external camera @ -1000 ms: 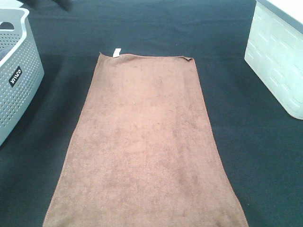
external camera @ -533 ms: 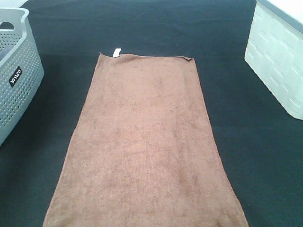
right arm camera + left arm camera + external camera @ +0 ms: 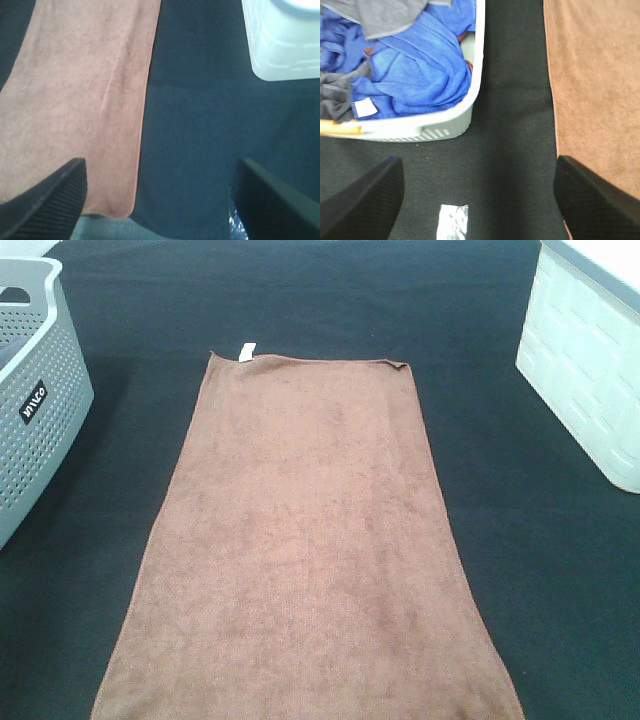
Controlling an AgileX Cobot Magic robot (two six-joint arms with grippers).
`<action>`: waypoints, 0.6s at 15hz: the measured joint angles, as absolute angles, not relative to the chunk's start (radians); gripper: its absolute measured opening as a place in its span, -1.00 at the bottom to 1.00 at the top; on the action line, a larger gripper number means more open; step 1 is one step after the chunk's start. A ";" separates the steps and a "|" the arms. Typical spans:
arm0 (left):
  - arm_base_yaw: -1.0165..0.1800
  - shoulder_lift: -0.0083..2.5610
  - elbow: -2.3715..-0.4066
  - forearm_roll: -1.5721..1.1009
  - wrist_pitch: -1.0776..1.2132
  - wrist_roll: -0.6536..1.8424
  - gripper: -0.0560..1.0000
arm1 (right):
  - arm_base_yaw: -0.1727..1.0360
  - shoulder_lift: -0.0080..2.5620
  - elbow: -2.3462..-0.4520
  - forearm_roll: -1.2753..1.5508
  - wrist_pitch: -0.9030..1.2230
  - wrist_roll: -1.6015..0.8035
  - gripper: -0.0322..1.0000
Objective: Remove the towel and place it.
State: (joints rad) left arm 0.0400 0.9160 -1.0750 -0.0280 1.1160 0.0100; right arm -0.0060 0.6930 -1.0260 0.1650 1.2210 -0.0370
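Two grippers are showing only in their own wrist views; the exterior high view is catching neither arm. The towel [image 3: 305, 550] is lying flat and fully spread along the middle of the dark table cover [image 3: 520, 540], with its small white tag [image 3: 246, 350] sitting at the far left corner. A grey perforated basket [image 3: 40, 410] is standing well apart from it on the left, and a white bin [image 3: 590, 370] is standing well apart on the right.

The left gripper [image 3: 480, 200] is hanging above the bare dark strip between the basket and the towel's left edge, its black fingers [image 3: 365, 200] spread wide and holding nothing. A small silvery patch of tape [image 3: 452, 221] is lying on the cover between them. Blue cloths [image 3: 415, 75] and a grey cloth [image 3: 390, 15] are filling the basket below it.

The right gripper [image 3: 160, 200] is hanging over the towel's near right corner, jaws likewise spread and empty: one finger [image 3: 45, 200] is sitting over the towel, the other over bare cover. The white bin is showing beyond it, apart from the towel's edge.
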 joint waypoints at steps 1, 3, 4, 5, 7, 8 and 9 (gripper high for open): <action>0.040 0.811 -1.014 -0.018 1.092 0.000 0.56 | -0.006 0.578 -0.963 0.161 1.222 -0.033 0.49; 0.040 0.586 -0.878 0.010 1.059 -0.005 0.56 | -0.006 0.356 -0.832 0.159 1.222 -0.032 0.49; 0.040 0.498 -0.829 0.034 1.056 -0.005 0.56 | -0.006 0.285 -0.797 0.154 1.222 -0.032 0.49; 0.040 0.424 -0.789 0.051 1.058 0.000 0.56 | -0.006 0.218 -0.768 0.147 1.222 -0.033 0.49; 0.040 0.287 -0.723 0.073 1.082 0.000 0.56 | -0.006 0.114 -0.727 0.132 1.223 -0.061 0.49; 0.040 0.232 -0.699 0.075 1.101 0.000 0.56 | -0.006 0.075 -0.718 0.131 1.223 -0.075 0.49; 0.040 0.173 -0.670 0.077 1.119 0.000 0.56 | -0.006 0.035 -0.706 0.131 1.223 -0.090 0.49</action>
